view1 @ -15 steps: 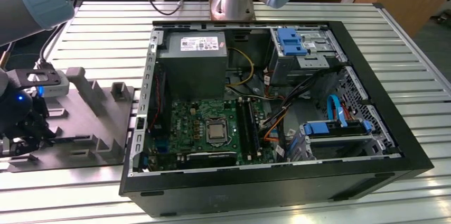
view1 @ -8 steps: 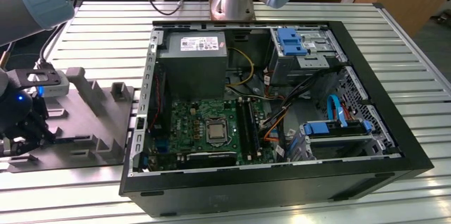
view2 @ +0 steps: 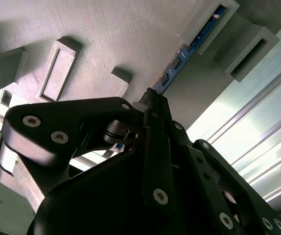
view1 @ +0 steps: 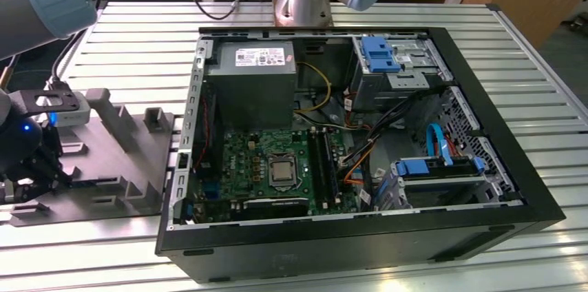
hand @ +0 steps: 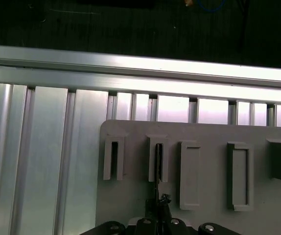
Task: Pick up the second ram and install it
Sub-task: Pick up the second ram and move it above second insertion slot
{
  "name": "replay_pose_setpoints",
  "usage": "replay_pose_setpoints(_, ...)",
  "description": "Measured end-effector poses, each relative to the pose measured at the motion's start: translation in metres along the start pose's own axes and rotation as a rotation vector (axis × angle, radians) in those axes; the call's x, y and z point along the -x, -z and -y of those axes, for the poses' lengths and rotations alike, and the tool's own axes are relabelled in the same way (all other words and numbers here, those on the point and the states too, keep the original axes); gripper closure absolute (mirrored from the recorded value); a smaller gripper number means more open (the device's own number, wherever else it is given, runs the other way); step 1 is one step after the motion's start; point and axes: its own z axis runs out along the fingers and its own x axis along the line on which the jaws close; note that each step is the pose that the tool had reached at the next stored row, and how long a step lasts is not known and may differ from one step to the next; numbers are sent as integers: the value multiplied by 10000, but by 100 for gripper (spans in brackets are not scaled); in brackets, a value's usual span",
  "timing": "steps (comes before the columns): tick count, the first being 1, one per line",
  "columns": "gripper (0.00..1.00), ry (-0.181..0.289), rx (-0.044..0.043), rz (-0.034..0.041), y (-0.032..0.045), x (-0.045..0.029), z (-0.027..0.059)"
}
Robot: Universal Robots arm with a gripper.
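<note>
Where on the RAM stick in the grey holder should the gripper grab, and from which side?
Probably pinch the second ram across its flat faces on the bare stretch outside the raised pocket, coming straight down onto the grey holder. It stands on edge, its thin top edge facing the gripper.

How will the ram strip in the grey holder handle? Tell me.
Probably stiff and light: the second ram is a thin flat board. Likely fragile: exposed chips. Standing on edge in a slot of the grey holder, it may bind if lifted askew.
</note>
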Motion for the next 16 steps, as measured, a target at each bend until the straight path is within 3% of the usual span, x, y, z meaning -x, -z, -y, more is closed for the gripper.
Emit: replay_pose_setpoints(16,87,-204,-12,8,-2,0,0)
